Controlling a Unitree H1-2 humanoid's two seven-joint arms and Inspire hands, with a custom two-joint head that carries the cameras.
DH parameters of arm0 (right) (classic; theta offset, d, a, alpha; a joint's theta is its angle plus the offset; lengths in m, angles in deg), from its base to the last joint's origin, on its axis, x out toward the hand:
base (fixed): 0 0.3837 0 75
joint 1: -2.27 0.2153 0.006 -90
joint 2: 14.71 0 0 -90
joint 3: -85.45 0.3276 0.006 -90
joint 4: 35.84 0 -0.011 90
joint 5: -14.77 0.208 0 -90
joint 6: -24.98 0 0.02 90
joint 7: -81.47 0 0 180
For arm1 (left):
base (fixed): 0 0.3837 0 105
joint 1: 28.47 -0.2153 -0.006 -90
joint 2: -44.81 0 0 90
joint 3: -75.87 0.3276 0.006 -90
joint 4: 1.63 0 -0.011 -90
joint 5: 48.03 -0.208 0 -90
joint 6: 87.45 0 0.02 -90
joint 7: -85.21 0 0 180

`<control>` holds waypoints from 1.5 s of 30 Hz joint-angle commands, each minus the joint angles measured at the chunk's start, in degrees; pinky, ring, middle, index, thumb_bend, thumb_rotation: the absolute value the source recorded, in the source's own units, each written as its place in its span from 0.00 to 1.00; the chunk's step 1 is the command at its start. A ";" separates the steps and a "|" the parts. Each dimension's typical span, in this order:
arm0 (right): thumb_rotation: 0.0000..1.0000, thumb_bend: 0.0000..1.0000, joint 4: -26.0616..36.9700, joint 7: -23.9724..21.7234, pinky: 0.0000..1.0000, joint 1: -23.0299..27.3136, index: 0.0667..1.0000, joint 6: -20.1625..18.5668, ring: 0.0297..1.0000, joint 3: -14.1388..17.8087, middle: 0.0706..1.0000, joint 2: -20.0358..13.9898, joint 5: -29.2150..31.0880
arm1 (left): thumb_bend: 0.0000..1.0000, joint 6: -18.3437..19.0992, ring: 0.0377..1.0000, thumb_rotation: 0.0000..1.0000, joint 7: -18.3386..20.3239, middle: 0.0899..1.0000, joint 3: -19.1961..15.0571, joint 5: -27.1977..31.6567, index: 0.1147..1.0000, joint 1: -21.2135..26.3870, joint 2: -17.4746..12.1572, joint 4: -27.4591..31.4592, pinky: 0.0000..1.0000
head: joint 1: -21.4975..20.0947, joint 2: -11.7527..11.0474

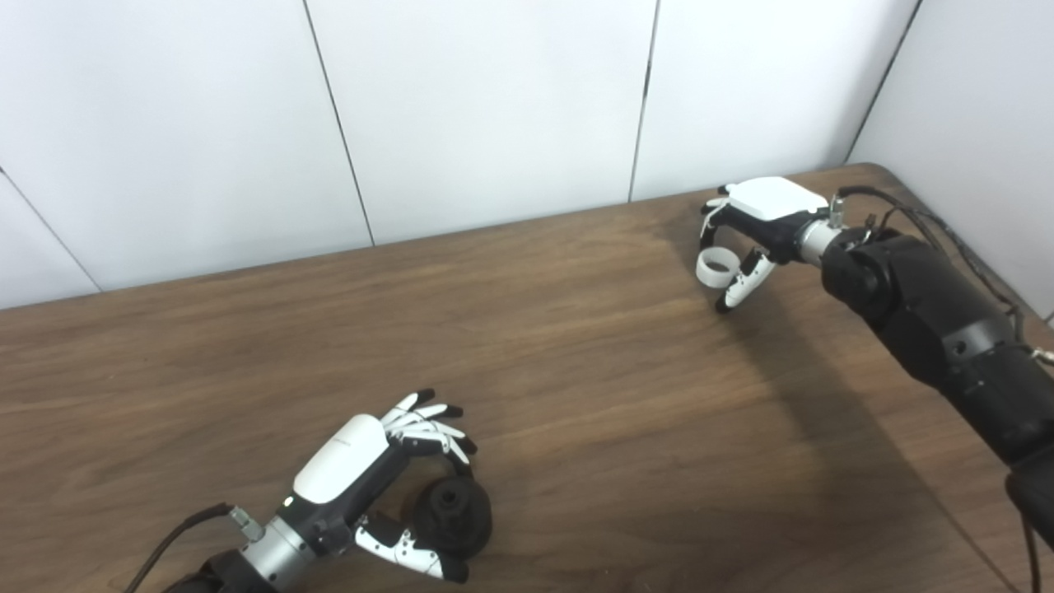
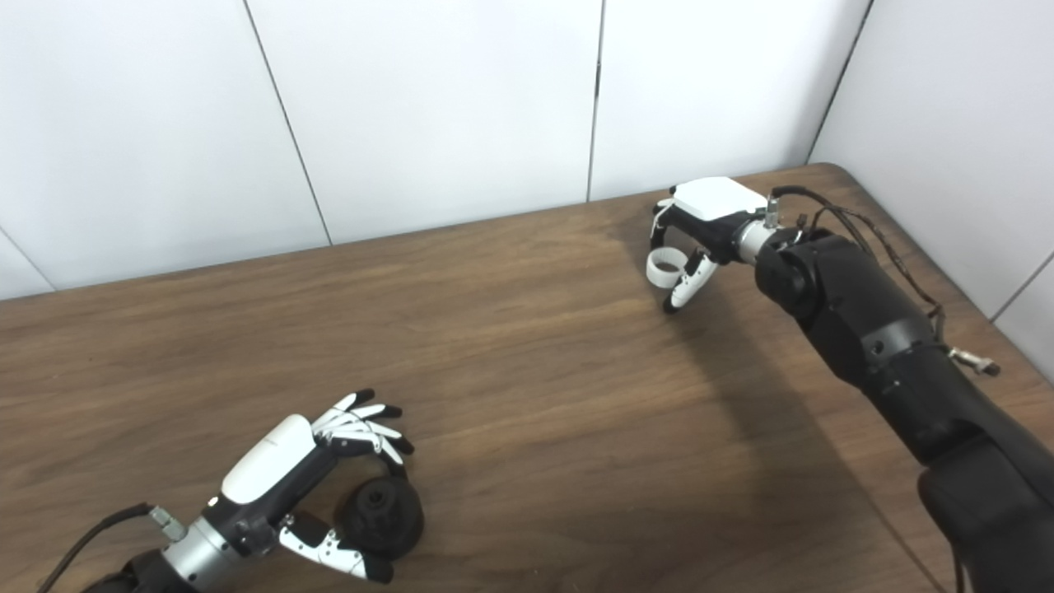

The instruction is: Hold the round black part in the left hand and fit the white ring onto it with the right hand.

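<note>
The round black part (image 1: 453, 515) lies on the wooden table (image 1: 576, 371) near the front left. My left hand (image 1: 387, 486) is cupped around it. A bent finger touches its far side, the other fingers (image 1: 428, 422) are spread beyond it, and the thumb (image 1: 408, 550) lies along its near side. My right hand (image 1: 753, 226) is at the far right of the table. Its fingers and thumb are closed on the white ring (image 1: 715, 268), low over the table; I cannot tell whether the ring touches the surface.
White wall panels (image 1: 494, 107) stand right behind the table's far edge and along its right side. The table's rounded far right corner (image 1: 873, 169) is just beyond my right hand. Cables (image 1: 947, 235) run along the right forearm.
</note>
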 commanded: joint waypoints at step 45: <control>0.28 0.92 3.19 -1.59 0.97 -0.26 0.66 -2.14 1.00 1.77 0.90 -3.23 0.44 | 0.52 -0.85 0.90 0.06 1.43 0.70 -2.42 2.58 0.42 1.00 -1.18 3.56 1.00 | -1.01 0.23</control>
